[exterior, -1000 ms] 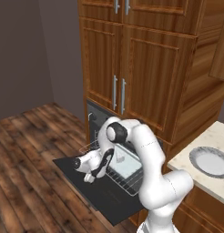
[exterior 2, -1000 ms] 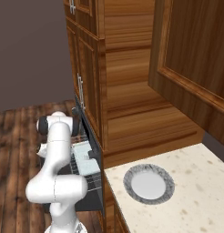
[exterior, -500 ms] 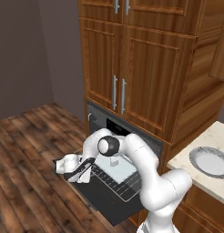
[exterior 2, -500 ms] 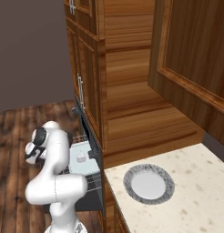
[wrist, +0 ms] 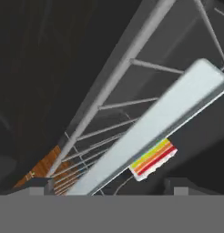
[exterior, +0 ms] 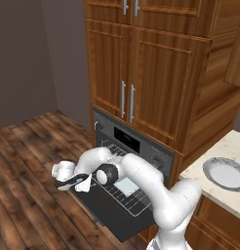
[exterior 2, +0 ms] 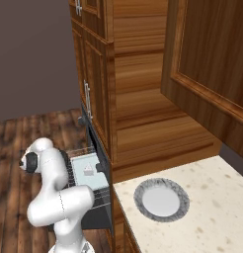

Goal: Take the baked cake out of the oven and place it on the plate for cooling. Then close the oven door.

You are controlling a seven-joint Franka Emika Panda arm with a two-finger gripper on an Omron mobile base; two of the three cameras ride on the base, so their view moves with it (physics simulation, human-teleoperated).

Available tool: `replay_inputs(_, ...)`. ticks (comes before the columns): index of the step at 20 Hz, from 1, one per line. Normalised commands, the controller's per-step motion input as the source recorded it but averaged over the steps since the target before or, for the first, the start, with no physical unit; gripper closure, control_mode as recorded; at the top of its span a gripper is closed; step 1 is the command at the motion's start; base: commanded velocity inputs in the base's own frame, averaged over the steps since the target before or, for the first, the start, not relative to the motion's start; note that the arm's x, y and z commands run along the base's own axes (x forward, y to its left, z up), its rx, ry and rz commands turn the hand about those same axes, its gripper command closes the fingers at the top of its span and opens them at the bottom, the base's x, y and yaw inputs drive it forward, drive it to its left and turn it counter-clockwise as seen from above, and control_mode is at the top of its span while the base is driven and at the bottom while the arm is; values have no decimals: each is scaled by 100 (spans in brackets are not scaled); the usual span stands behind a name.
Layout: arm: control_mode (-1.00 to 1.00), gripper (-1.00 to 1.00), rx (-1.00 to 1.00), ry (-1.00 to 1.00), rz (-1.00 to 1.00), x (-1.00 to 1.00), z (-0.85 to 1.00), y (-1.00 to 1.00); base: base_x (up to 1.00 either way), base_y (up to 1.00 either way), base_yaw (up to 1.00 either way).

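Note:
The oven stands with its oven door folded down flat and a wire rack pulled out over it. On the rack lies a pale baking tray, and the baked cake, a tiny white wedge, sits on it. In the hand view the cake shows coloured layers beside the tray's edge. My gripper is low at the door's left side, level with the rack, open, with nothing between its fingers. The plate rests on the counter to the right.
Brown wooden cabinets with vertical silver handles rise above the oven. A pale stone counter carries the plate. Dark wooden floor spreads to the left of the open door. My own arm arches over the rack.
The arm has swung from above the rack out to the left and down; the hand now sits beside the door's left edge, looking along the rack. The rack has slid further out with the tray and cake; the door has not moved.

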Motion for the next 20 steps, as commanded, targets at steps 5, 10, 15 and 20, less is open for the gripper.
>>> replay_inputs(5,-100,-100,37,21,3,-67,83,2,0,0,0)
replay_inputs(10,-100,-100,32,12,1,-31,67,0,0,0,0)
replay_inputs(15,-100,-100,17,2,0,0,18,-32,0,0,0)
replay_inputs(20,-100,-100,0,-7,0,0,0,-47,0,0,0)
